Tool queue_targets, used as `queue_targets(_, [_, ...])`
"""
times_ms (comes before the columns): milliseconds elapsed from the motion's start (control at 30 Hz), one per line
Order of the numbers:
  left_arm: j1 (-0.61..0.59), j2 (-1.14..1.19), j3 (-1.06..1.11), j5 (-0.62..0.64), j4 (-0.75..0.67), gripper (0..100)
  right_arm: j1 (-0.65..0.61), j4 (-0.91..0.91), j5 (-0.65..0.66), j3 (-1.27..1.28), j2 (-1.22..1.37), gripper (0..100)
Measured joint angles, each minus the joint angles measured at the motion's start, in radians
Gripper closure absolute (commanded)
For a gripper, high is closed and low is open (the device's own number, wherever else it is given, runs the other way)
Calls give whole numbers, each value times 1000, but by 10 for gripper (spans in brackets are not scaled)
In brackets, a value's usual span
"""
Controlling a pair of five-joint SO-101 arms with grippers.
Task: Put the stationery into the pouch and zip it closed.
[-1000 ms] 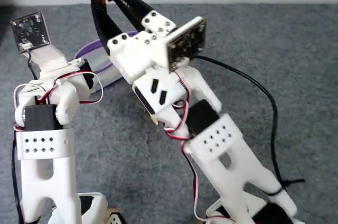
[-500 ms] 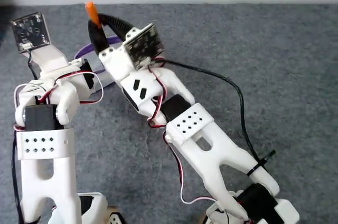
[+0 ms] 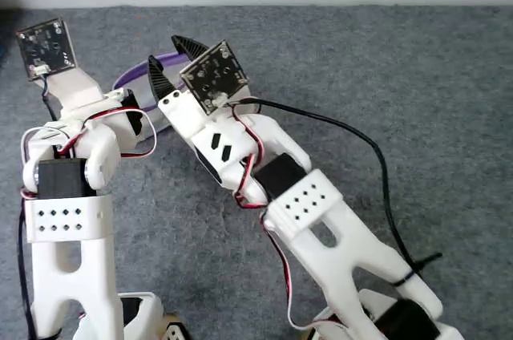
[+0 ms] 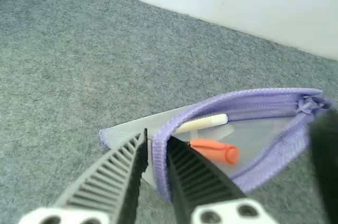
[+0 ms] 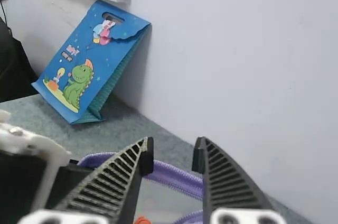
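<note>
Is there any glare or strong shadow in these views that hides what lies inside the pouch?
Left wrist view: no glare, the orange marker and a pale pen show plainly in the pouch; high view: even light, soft shadows, but the right arm covers most of it.

Gripping the pouch (image 4: 248,98) by its rim with the left hand (image 4: 155,149), fingers nearly together. Holding the right hand (image 3: 170,59) half open and empty, just beside the left arm's wrist, with the right arm slanting forward and leftward.
</note>
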Motion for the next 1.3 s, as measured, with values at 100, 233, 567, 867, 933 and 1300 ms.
queue_targets(100, [0,0,0,0,0,988,2,51,0,0,-63,991])
queue_targets(233, [0,0,0,0,0,988,48,143,-8,0,-121,991])
queue_targets(567, [0,0,0,0,0,988,198,595,-261,-11,-54,991])
queue_targets(867, [0,0,0,0,0,988,207,853,-287,-272,385,989])
queue_targets(933, [0,0,0,0,0,988,209,899,-331,-353,493,988])
queue_targets(1300, [0,0,0,0,0,988,173,1143,-459,-684,911,816])
